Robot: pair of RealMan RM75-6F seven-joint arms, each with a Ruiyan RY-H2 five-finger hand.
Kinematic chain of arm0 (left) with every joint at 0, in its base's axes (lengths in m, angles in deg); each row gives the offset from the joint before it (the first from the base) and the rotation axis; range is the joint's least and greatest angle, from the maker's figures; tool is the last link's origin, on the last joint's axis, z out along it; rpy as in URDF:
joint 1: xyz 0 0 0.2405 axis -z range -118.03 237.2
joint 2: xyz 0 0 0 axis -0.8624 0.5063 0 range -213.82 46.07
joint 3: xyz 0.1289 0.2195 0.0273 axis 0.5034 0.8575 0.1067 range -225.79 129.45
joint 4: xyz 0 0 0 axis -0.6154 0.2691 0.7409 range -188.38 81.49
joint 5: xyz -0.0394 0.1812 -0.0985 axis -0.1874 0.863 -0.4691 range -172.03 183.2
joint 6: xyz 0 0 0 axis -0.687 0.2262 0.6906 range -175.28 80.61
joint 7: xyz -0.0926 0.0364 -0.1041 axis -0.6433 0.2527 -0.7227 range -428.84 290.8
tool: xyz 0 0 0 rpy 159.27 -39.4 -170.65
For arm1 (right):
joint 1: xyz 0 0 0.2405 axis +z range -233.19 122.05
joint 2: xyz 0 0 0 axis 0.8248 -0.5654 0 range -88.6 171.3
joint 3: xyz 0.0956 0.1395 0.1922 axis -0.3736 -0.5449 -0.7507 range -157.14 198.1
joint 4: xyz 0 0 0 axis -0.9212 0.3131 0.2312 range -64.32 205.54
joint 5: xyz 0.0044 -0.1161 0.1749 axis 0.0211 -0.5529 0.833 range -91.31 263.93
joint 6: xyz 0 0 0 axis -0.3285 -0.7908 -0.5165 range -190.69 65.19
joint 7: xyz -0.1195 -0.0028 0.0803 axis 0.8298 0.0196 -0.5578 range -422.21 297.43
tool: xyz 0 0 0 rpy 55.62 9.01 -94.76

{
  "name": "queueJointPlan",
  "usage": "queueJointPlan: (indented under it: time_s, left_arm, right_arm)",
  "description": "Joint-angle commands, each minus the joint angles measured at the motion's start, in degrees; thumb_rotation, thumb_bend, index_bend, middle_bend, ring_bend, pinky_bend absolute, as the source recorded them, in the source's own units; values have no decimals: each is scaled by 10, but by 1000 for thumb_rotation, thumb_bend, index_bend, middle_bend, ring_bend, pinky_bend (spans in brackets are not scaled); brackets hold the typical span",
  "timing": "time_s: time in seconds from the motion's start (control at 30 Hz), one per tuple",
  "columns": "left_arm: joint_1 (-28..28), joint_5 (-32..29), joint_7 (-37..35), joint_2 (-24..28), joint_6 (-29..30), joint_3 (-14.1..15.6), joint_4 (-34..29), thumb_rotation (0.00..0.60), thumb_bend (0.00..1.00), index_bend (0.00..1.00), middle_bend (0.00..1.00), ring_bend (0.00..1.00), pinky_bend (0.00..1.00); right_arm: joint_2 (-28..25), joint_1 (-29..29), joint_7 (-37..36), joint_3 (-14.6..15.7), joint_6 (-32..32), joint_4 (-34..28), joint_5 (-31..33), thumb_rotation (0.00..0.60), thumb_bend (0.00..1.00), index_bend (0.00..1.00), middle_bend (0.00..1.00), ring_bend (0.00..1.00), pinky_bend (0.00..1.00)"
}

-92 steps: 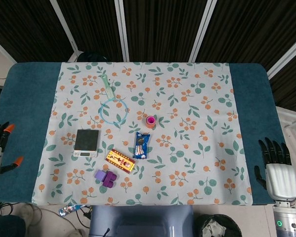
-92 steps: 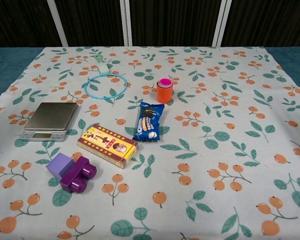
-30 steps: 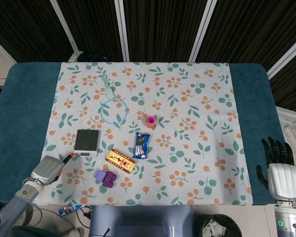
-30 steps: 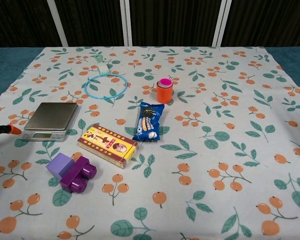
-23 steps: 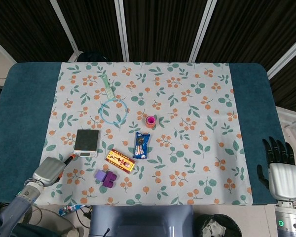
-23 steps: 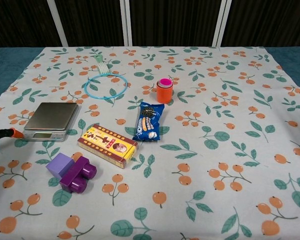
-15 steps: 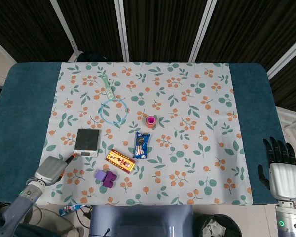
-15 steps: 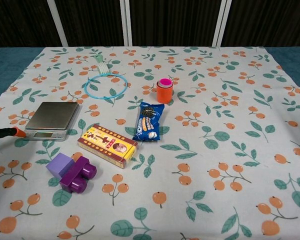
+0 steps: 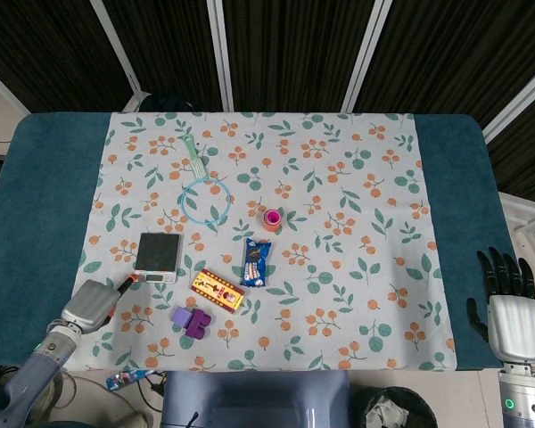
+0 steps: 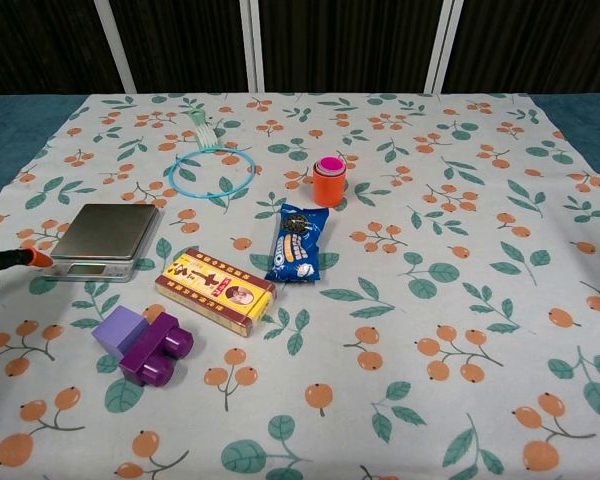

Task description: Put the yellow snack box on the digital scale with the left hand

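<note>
Nearest, at about 7 o'clock on the surface (image 9: 62, 214), the left hand (image 9: 87, 306) has come in from off the edge since three seconds back and has barely crept over the last second; one orange-tipped finger reaches toward the digital scale (image 9: 157, 257), and from the chest view only that tip shows, just short of the scale's near-left corner. Whether the other fingers are spread or curled I cannot tell; they seem folded under the palm, and the hand holds nothing. That means the reach to the scale is all but done, with the grasp and the carry both left to do.

The purple blocks (image 9: 192, 320) lie just right of the hand, and beyond them at 6 o'clock sits the yellow snack box (image 9: 218, 291), flat on the cloth, untouched, just beside the scale's right side and well short of its platform. At 4 o'clock the right hand (image 9: 507, 308) rests off the cloth, fingers spread and empty.

Further out lie the blue snack packet (image 9: 257, 263), then the orange cup (image 9: 272, 218), whose pink top hides any contents, then the blue hoop (image 9: 205, 198). The scale's platform carries nothing.
</note>
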Motion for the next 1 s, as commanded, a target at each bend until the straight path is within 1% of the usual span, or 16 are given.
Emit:
queueJointPlan:
  time_s: [0.03, 0.8, 1.0]
  left_arm:
    - [2, -3, 0, -1, -1, 0, 1, 600, 833, 60, 763, 606, 567]
    - [11, -19, 3, -7, 0, 9, 7, 600, 833, 62, 764, 606, 567]
    - [14, -25, 7, -7, -4, 11, 7, 600, 833, 89, 766, 607, 567]
  right_arm:
    - [0, 0, 0, 0, 0, 0, 1, 600, 514, 34, 67, 58, 26]
    - [1, -1, -3, -1, 1, 0, 4, 600, 513, 34, 67, 58, 25]
    - [1, -2, -4, -2, -1, 0, 4, 600, 513, 34, 67, 58, 25]
